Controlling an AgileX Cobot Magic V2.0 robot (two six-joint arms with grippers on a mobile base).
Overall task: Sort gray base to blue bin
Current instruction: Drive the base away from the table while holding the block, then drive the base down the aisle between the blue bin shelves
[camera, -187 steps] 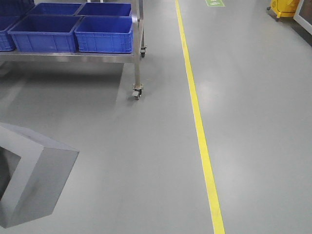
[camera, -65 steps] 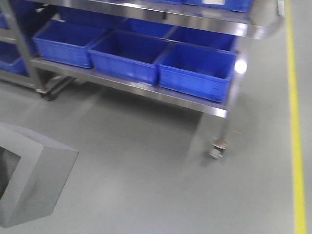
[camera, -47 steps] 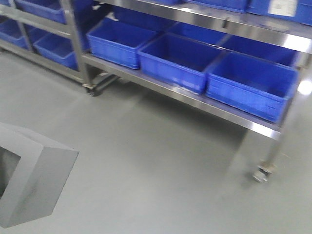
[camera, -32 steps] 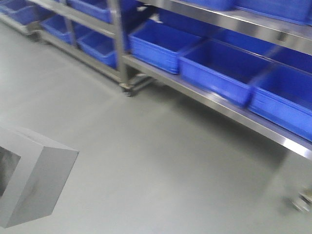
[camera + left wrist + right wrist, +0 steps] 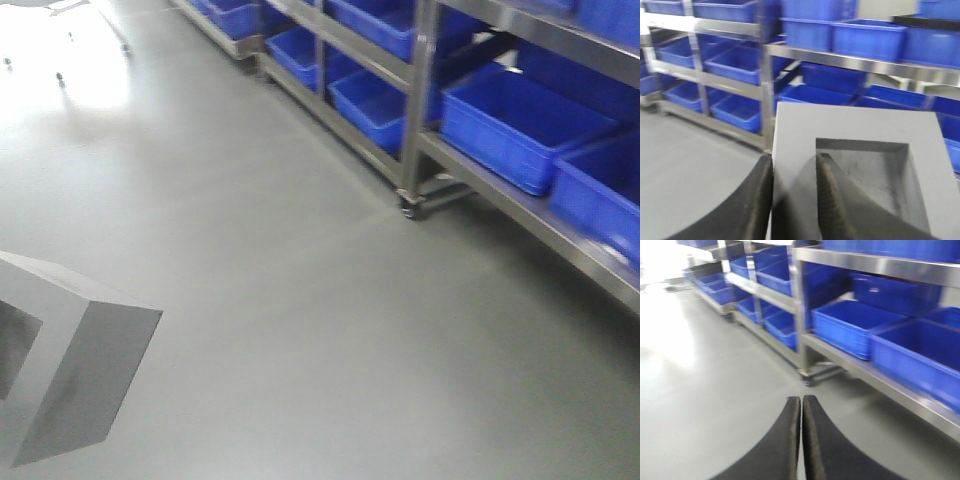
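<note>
The gray base [image 5: 855, 130] is a matte gray block with a square recess, held up in front of the shelves. My left gripper [image 5: 794, 162] is shut on its left wall, one finger outside and one inside the recess. In the front view the same gray base [image 5: 70, 350] fills the lower left corner. My right gripper [image 5: 801, 401] is shut with nothing in it, hanging above the floor. Several blue bins [image 5: 515, 120] sit on the steel rack at the right; another blue bin [image 5: 852, 327] shows in the right wrist view.
A long steel rack on castors [image 5: 410, 205] runs along the right side of the front view. Gray floor [image 5: 250, 230] spreads out to the left, with bright glare at the far left. More rack shelves [image 5: 860, 62] stand behind the block.
The view has swung left: the yellow floor line has gone out of sight and the rack of blue bins has slid to the right. The gray block keeps its place in the frame.
</note>
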